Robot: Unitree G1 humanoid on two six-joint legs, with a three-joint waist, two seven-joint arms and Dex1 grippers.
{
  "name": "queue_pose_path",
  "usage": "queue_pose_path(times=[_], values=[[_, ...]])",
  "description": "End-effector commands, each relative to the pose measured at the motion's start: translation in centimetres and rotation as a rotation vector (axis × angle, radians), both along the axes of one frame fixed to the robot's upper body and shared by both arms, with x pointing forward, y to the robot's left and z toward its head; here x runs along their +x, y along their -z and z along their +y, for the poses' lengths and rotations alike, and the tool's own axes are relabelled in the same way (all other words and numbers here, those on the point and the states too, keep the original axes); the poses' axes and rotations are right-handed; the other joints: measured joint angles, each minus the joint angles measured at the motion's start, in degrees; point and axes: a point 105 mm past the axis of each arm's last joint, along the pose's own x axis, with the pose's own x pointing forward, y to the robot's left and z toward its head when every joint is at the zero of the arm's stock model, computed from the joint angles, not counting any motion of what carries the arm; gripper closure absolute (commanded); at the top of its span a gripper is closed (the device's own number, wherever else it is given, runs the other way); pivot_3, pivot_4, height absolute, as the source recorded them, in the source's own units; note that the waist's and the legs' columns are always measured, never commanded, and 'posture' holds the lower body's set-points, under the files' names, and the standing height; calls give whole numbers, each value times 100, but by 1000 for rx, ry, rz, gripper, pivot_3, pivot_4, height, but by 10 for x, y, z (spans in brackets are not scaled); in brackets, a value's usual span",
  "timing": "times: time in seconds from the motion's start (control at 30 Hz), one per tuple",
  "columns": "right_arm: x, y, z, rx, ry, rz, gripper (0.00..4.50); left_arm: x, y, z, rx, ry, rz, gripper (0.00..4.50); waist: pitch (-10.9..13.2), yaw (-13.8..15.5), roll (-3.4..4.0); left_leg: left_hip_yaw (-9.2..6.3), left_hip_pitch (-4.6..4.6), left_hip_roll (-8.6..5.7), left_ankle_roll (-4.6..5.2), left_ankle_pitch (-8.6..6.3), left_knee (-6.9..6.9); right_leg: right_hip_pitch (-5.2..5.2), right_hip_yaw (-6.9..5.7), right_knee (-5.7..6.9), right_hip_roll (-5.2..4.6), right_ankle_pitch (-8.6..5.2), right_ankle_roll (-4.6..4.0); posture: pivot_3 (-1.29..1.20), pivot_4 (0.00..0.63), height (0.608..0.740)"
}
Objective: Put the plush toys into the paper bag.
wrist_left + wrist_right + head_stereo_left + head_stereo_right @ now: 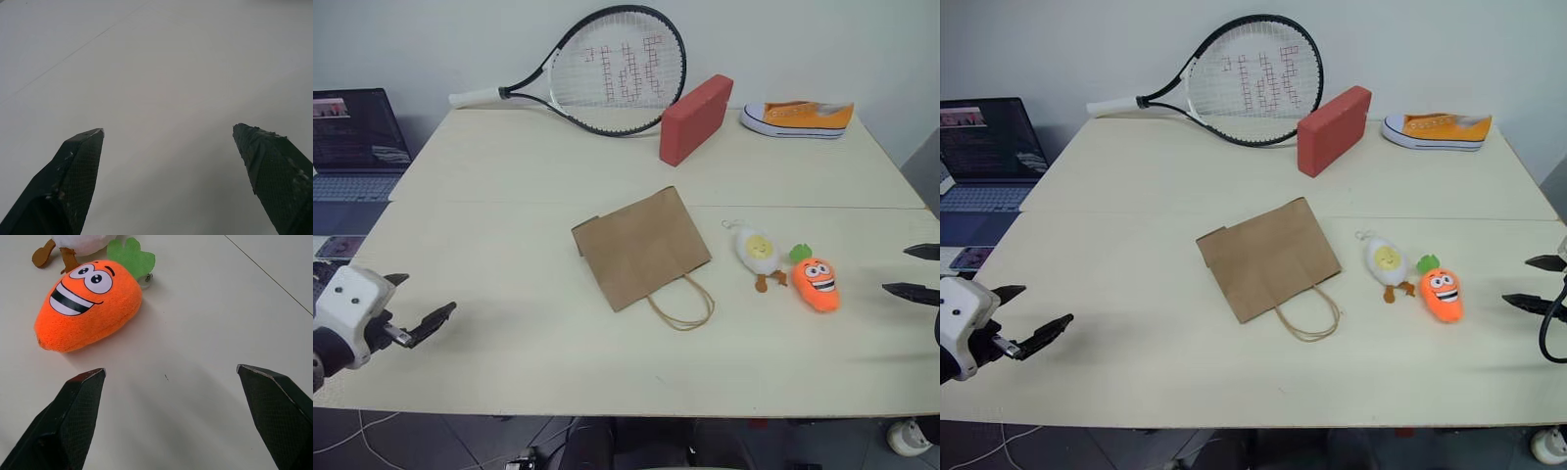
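A: Left gripper (419,304): two black fingers spread wide, nothing between them, poised above bare tabletop near the left front corner of the pale cream table (509,333).

B: Right gripper (918,272): fingers likewise wide apart, empty, at the right edge; touching nothing.

A: Orange plush carrot with green top and cartoon face (816,282): lying flat, near the right gripper but apart from it.

B: White plush egg with yellow yolk face and brown legs (758,253): just beside the carrot, on the bag side.

A: Brown kraft paper bag with tan loop handles (640,246): flat at mid-table, handles toward the front edge.

B: Open room: bare surface between the left gripper and the bag. Far edge: black-and-white tennis racket (607,69), red brick-shaped block (694,118), orange-and-white sneaker (799,117).
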Motion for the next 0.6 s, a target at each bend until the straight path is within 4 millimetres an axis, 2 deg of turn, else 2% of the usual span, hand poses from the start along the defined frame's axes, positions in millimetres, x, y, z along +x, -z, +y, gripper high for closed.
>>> queue_pose_path(times=[0.03,0.37,0.6], values=[[0,-15,-1,-25,-4,-43,0,2,-7,-2,-19,19,-32,10,0,-2,0,0,0,0,0,0,0,0,0,0,0,0,0,0,150,740],[2,-14,2,-28,-6,-55,0,10,-8,6,-2,-37,-88,10,0,0,0,3,4,-1,0,0,3,3,5,4,1,5,7,0,150,740],[4,-14,3,-30,-5,-63,0,7,-5,5,-9,7,-100,10,-1,1,-1,4,4,-1,0,0,6,4,7,5,2,6,8,0,150,740]])
